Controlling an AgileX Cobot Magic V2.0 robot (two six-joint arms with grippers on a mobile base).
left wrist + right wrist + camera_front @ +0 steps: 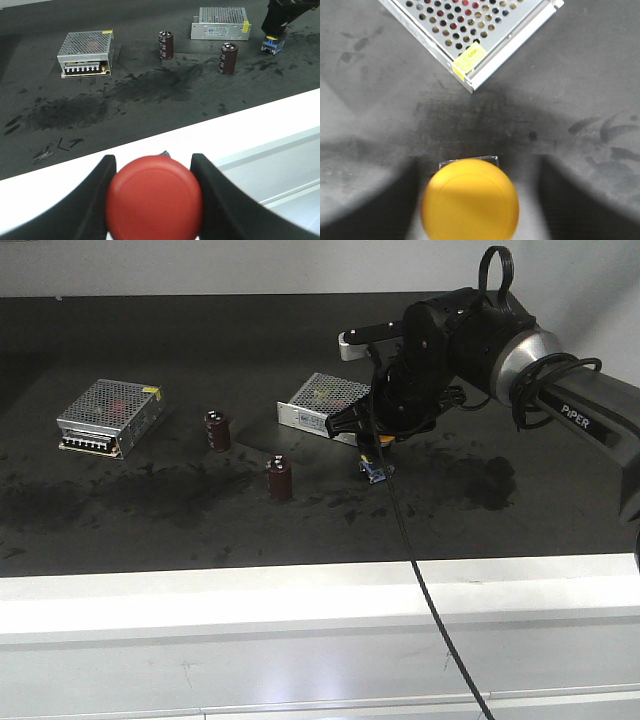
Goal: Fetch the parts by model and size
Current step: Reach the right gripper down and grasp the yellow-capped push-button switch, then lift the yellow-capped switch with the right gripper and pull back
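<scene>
Red-capped switch (pixel 154 200) sat pinched in your left gripper (pixel 152 161), bottom centre of the left wrist frame, over the white table edge (pixel 250 125). Yellow-capped switch (pixel 470 205) sat between your right gripper's jaws at lower centre of the right wrist frame, over the dark mat. Perforated box (pixel 470 30) lay upper centre
</scene>
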